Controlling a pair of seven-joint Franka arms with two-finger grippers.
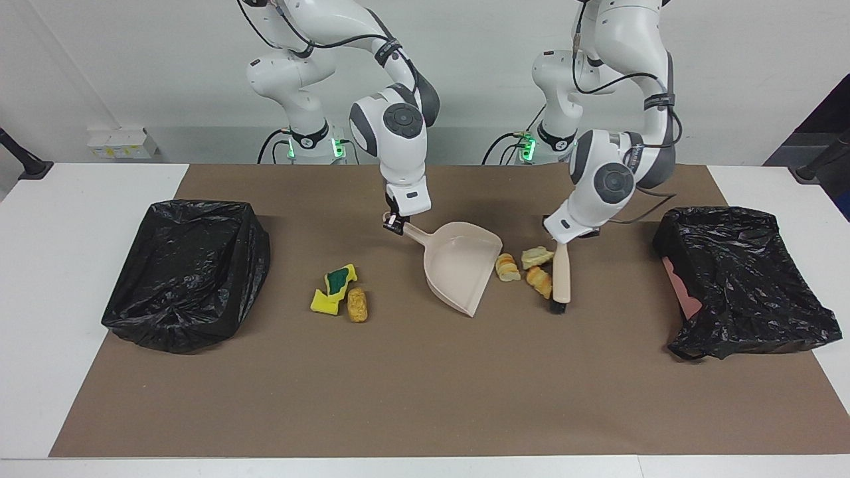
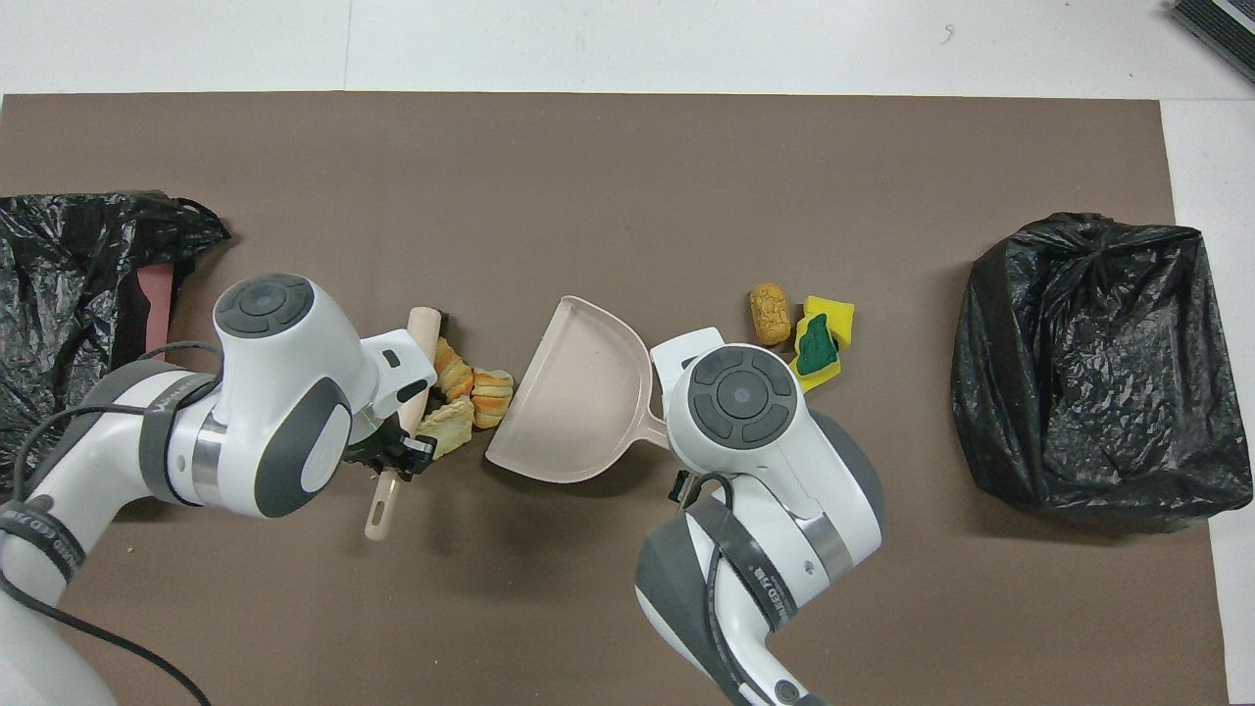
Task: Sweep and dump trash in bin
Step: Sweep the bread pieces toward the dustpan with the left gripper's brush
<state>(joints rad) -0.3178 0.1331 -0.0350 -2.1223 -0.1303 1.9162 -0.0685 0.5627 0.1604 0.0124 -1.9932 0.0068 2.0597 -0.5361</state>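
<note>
My right gripper [image 1: 394, 226] is shut on the handle of the beige dustpan [image 1: 461, 265] [image 2: 574, 392], which rests mid-mat with its mouth toward the left arm's end. My left gripper [image 1: 560, 240] [image 2: 397, 453] is shut on the beige brush [image 1: 562, 279] [image 2: 417, 343], bristles down on the mat. Three bread pieces of trash [image 1: 507, 267] [image 1: 536, 255] [image 1: 540, 281] are bunched between brush and dustpan mouth [image 2: 490, 392]. Yellow sponge chunks [image 1: 335, 287] [image 2: 819, 338] and a brown lump [image 1: 357, 305] [image 2: 770, 314] lie beside the dustpan toward the right arm's end.
A black-bagged bin [image 1: 189, 272] [image 2: 1088, 363] stands at the right arm's end of the brown mat. Another black-bagged bin [image 1: 744, 279] [image 2: 69, 294] stands at the left arm's end, with something pink showing inside.
</note>
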